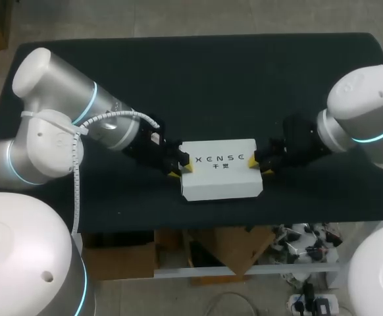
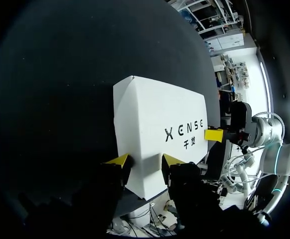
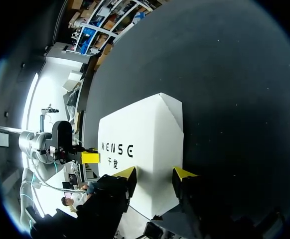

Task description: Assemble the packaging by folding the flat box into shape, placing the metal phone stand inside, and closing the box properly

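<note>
The white box (image 1: 219, 170), folded into shape with dark print on its top face, lies in the middle of the black table (image 1: 244, 85). My left gripper (image 1: 180, 166) is at its left end and my right gripper (image 1: 259, 166) at its right end. In the left wrist view the near end of the box (image 2: 155, 129) sits between the yellow fingertips (image 2: 118, 160), which press on it from both sides. The right wrist view shows the same: the box (image 3: 145, 139) is held between the two fingertips (image 3: 185, 173). The metal phone stand is nowhere in view.
The table's front edge (image 1: 198, 227) runs close to the box. Dark open tabletop stretches behind the box and out to both sides. Both forearms lie low over the table, pointing inward at the box.
</note>
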Available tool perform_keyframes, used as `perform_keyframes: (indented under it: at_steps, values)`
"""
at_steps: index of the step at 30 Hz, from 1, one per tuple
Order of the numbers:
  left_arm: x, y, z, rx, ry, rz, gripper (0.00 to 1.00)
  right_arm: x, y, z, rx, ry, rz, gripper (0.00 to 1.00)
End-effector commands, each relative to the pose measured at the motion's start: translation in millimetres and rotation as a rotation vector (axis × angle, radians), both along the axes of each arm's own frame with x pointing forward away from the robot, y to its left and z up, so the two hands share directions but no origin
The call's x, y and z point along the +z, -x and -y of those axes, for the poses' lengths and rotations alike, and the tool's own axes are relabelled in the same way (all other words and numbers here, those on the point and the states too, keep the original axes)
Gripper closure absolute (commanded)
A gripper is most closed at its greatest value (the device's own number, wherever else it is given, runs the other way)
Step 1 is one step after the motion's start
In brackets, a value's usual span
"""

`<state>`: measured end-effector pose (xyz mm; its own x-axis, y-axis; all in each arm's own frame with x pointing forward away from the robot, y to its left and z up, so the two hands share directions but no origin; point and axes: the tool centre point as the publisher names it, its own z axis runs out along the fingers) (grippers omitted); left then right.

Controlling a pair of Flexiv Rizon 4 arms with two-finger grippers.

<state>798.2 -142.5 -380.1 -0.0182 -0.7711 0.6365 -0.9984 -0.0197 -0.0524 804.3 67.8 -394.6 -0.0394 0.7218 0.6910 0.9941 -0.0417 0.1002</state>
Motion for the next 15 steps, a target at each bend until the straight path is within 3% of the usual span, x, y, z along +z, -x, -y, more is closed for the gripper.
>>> perform_keyframes:
  at_steps: [1, 11, 15]
  values:
    - [-4.9, -0.4, 7.3, -0.001, 0.0, 0.003, 0.58, -3.6, -0.2, -5.4, 0.002, -0.007, 0.0, 0.51]
    - [-5.3, 0.4, 7.1, -0.002, 0.01, 0.007, 0.56, -8.2, -1.1, -7.9, 0.007, -0.006, -0.011, 0.51]
    - [-5.6, 0.8, 7.6, -0.004, 0.013, 0.005, 0.6, -8.7, -2.0, -10.0, 0.012, -0.008, -0.011, 0.52]
